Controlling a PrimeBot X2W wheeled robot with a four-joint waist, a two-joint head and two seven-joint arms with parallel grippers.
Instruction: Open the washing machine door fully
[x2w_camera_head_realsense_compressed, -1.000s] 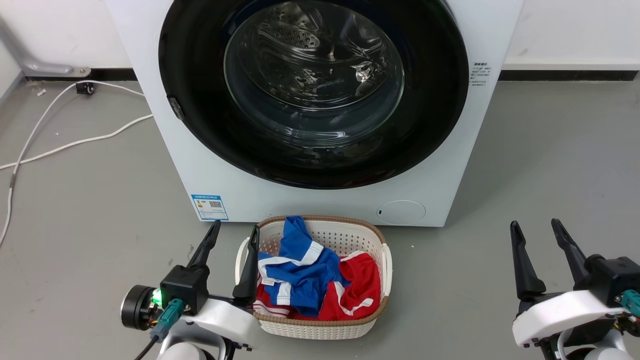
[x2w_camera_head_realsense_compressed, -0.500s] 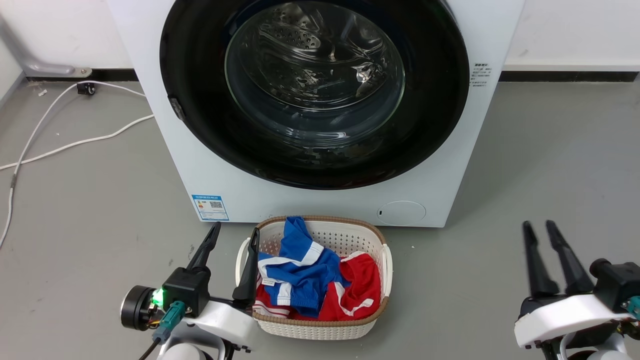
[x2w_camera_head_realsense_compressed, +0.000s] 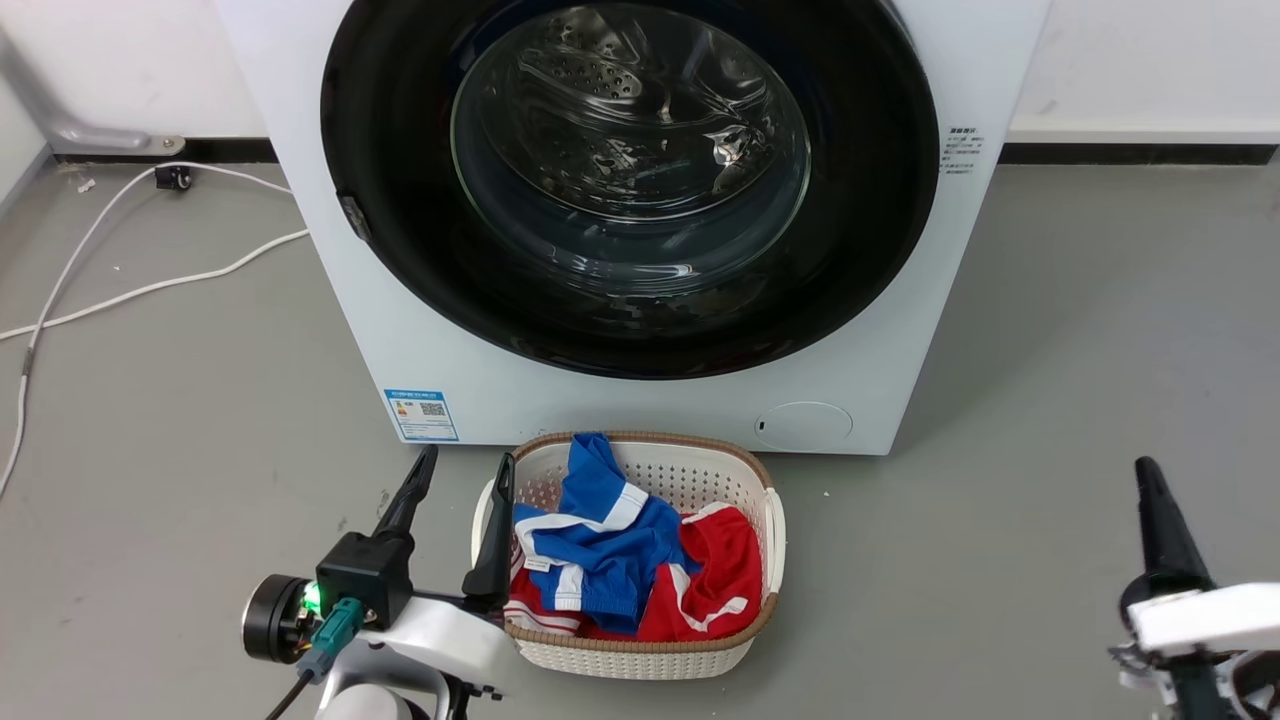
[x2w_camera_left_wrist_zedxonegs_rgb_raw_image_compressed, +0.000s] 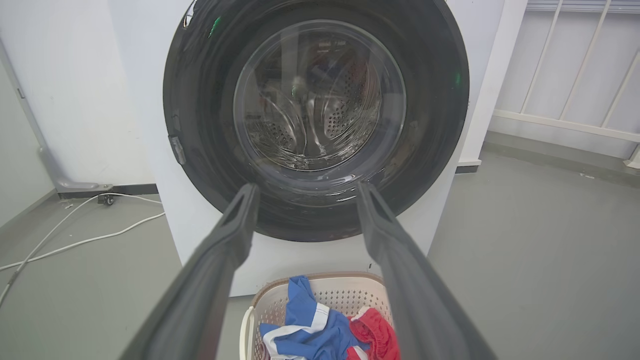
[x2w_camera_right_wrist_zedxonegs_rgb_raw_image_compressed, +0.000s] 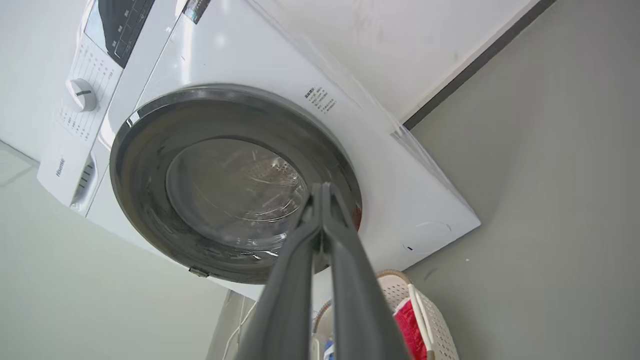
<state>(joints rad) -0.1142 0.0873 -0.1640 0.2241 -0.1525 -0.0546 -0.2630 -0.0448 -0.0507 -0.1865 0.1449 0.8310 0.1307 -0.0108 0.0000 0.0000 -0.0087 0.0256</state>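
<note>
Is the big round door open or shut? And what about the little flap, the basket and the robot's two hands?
Large round glossy black washing machine door: shut against the white washing machine.
Small round white flap: shut.
White plastic laundry basket: upright, holding blue and red clothes.
Left gripper: open, holding nothing.
Right gripper: shut, holding nothing.

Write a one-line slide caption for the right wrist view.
Shut right hand aimed at the closed washing machine door, laundry basket at its foot.
</note>
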